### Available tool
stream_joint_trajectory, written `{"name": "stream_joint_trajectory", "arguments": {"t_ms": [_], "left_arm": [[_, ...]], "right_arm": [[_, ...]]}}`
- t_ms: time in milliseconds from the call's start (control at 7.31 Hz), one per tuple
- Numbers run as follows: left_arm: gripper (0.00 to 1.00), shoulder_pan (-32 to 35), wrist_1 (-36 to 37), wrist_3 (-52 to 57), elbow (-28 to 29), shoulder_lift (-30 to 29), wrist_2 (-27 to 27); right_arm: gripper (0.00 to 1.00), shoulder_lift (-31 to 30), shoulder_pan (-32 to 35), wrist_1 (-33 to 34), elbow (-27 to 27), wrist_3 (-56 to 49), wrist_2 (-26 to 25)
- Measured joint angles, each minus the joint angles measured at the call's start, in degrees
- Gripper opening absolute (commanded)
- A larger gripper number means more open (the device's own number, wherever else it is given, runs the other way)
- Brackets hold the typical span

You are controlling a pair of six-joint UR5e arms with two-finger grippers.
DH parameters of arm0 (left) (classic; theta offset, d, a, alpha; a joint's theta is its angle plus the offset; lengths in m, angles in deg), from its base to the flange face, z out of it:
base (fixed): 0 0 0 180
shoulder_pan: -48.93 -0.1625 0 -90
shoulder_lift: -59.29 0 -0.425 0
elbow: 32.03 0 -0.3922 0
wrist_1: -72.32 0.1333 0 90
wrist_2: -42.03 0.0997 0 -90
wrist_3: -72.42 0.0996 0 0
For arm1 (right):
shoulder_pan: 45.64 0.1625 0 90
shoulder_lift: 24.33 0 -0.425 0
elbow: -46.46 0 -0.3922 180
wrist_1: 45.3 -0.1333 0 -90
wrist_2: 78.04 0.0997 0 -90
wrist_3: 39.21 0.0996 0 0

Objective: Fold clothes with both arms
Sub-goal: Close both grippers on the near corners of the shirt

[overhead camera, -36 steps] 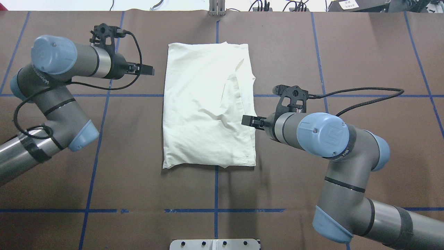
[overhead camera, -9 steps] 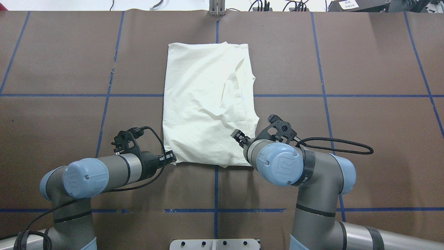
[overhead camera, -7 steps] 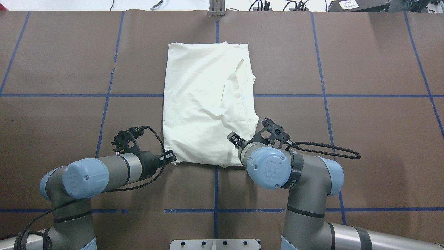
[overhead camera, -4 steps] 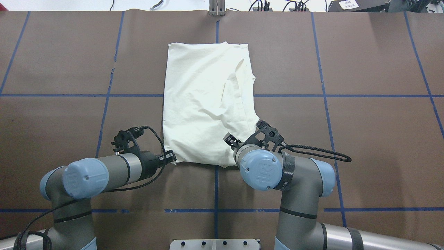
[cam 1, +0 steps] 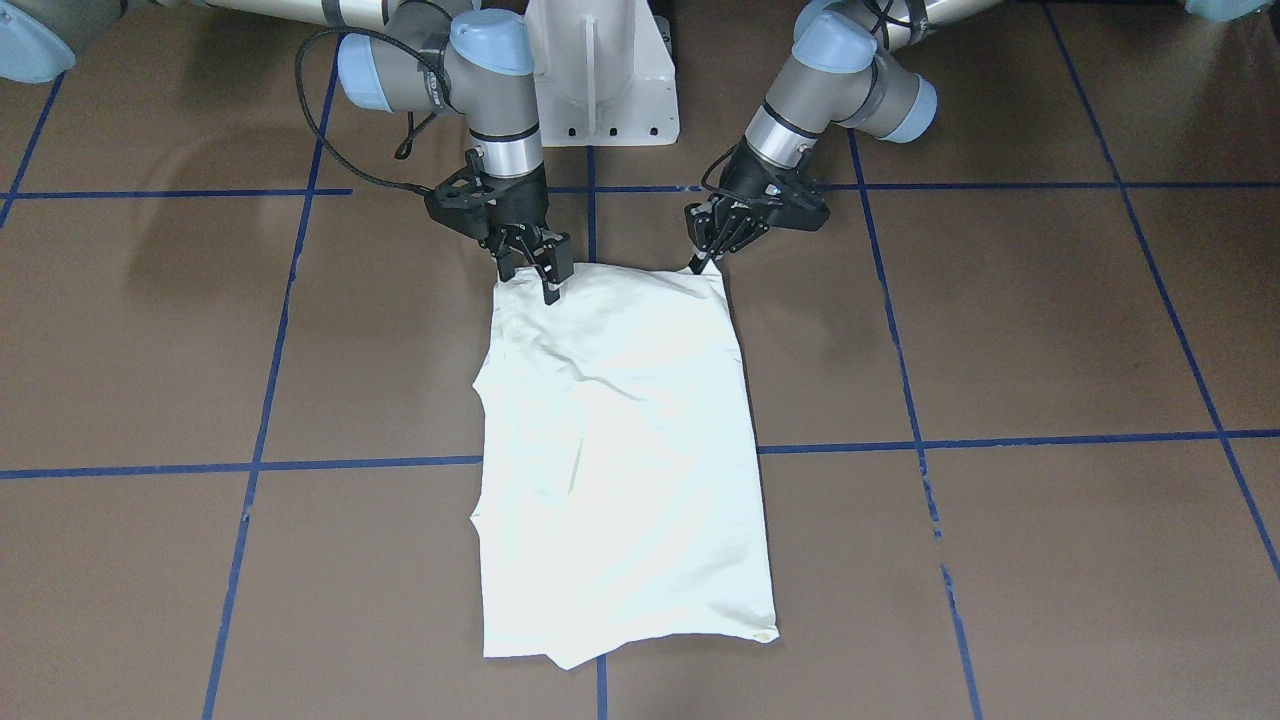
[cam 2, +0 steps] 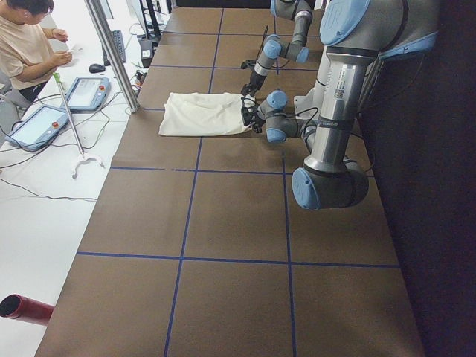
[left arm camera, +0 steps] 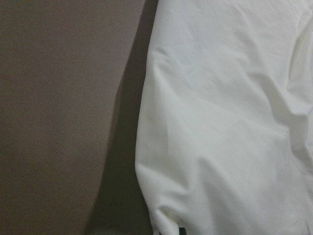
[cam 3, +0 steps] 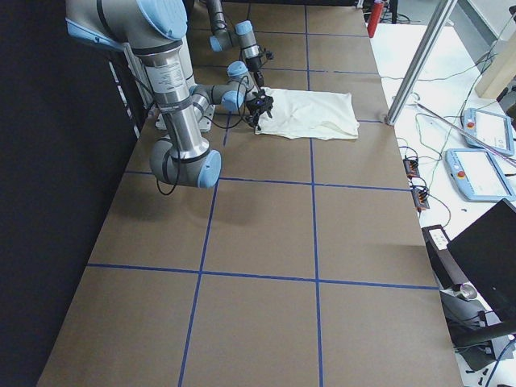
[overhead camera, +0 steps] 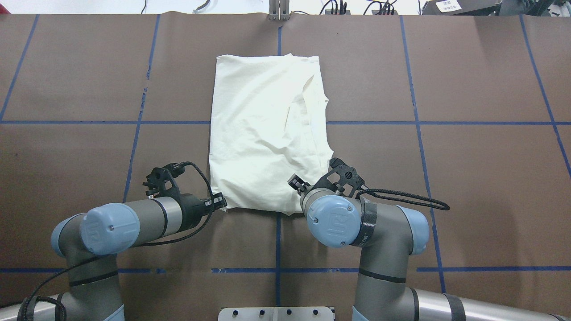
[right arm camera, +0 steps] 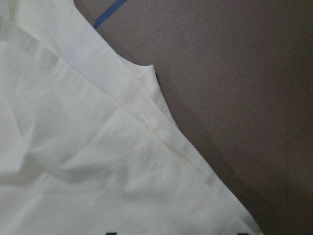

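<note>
The cream shirt (overhead camera: 263, 133) lies folded into a long rectangle, plain side up, in the middle of the table; no print shows. It also shows in the front view (cam 1: 620, 450). My left gripper (overhead camera: 220, 203) is at the shirt's near left corner, low on the table, and its fingers (cam 1: 703, 262) come together on that corner. My right gripper (overhead camera: 295, 183) is open over the shirt's near right part, its fingertips (cam 1: 552, 290) spread just above the cloth near the edge. The right wrist view shows the hem (right arm camera: 146, 117) and bare table beside it.
Brown table cover with blue tape lines (overhead camera: 277, 240). White pedestal (cam 1: 600, 70) at the robot's base. A metal plate (overhead camera: 276, 313) at the near edge. An operator (cam 2: 26, 44) and teach pendants (cam 2: 33, 126) beyond the far edge.
The left arm came from the far left to the shirt's near left corner and has stayed still since. The right arm swung in from the right edge and crept left over the near part.
</note>
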State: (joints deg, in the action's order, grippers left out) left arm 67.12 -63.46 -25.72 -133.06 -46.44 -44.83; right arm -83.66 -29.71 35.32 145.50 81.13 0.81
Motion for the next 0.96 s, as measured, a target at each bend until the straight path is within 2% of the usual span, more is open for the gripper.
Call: {"name": "stream_joint_trajectory", "arguments": {"t_ms": [547, 684, 821, 958], "left_arm": [[0.0, 0.0, 0.0, 0.0, 0.0, 0.0, 0.0], [0.0, 0.0, 0.0, 0.0, 0.0, 0.0, 0.0], [0.0, 0.0, 0.0, 0.0, 0.0, 0.0, 0.0], [0.0, 0.0, 0.0, 0.0, 0.0, 0.1, 0.0]], "right_arm": [[0.79, 1.1, 0.0, 0.0, -1.7, 0.1, -0.9], [0.71, 1.5, 0.0, -0.2, -2.5, 0.1, -1.3], [0.48, 2.2, 0.0, -0.3, -3.5, 0.3, -1.6], [0.02, 2.7, 0.0, -0.4, -4.1, 0.8, -1.8]]}}
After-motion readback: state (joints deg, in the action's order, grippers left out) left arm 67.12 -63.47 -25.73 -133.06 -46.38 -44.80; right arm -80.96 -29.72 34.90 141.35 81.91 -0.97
